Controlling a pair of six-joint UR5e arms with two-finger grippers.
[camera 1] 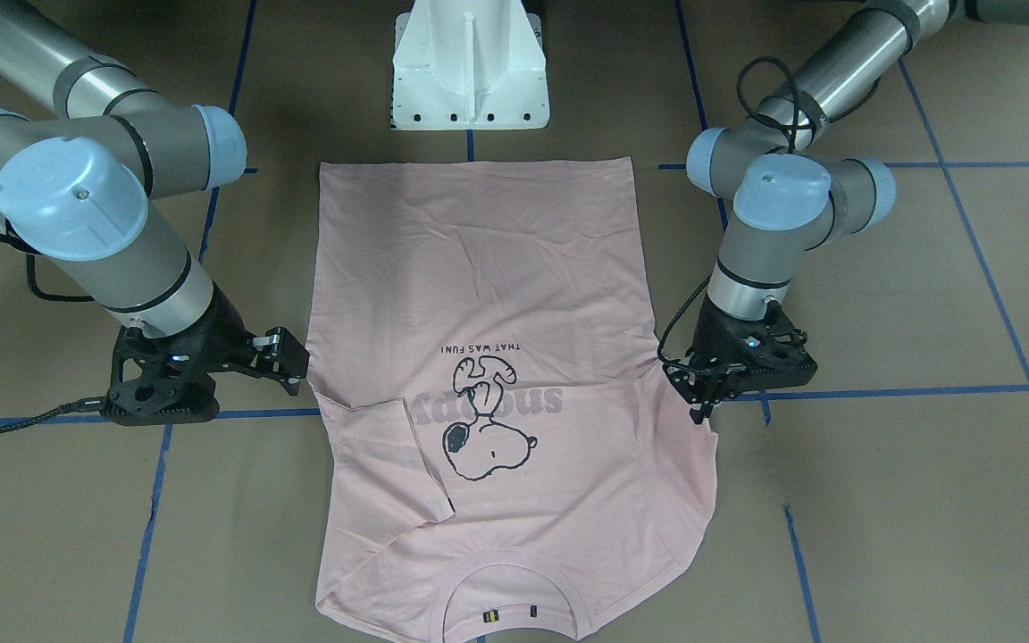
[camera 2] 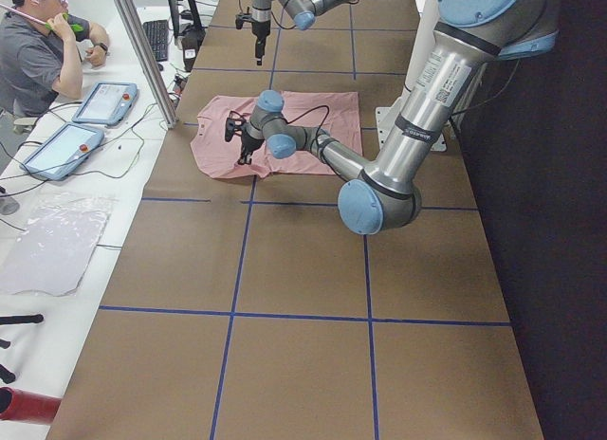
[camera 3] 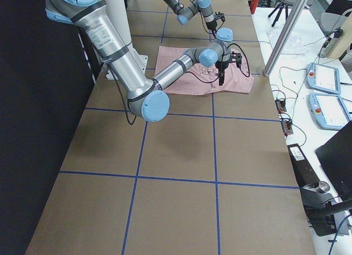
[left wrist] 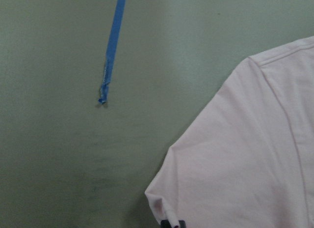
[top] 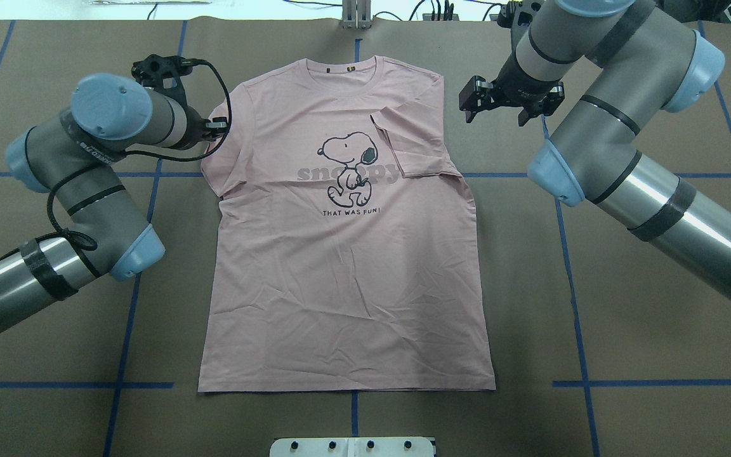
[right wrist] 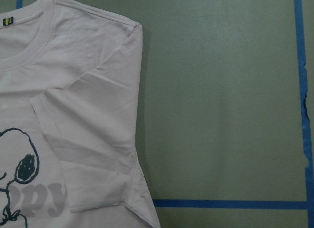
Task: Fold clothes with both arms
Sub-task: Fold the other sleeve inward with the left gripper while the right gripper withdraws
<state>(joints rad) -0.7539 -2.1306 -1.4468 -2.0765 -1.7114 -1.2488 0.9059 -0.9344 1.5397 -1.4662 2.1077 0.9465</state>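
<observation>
The pale pink T-shirt [top: 340,285] lies flat, Snoopy print up, collar [top: 340,66] at the far side. Its sleeve [top: 410,143] on my right is folded in over the chest, also in the right wrist view [right wrist: 83,159]. The other sleeve [top: 223,165] lies spread out flat; the left wrist view shows it [left wrist: 245,164] with my closed fingertips at its hem. My left gripper [camera 1: 693,393] is low at that sleeve's outer edge and is closed. My right gripper [camera 1: 287,362] is open and empty, just off the shirt's side edge.
The white pedestal base [camera 1: 470,80] stands at the shirt's hem side. Blue tape lines [top: 131,317] cross the brown table. An operator [camera 2: 38,51] sits at a side bench with teach pendants [camera 2: 104,99]. A metal post [camera 3: 283,40] stands at the far table edge.
</observation>
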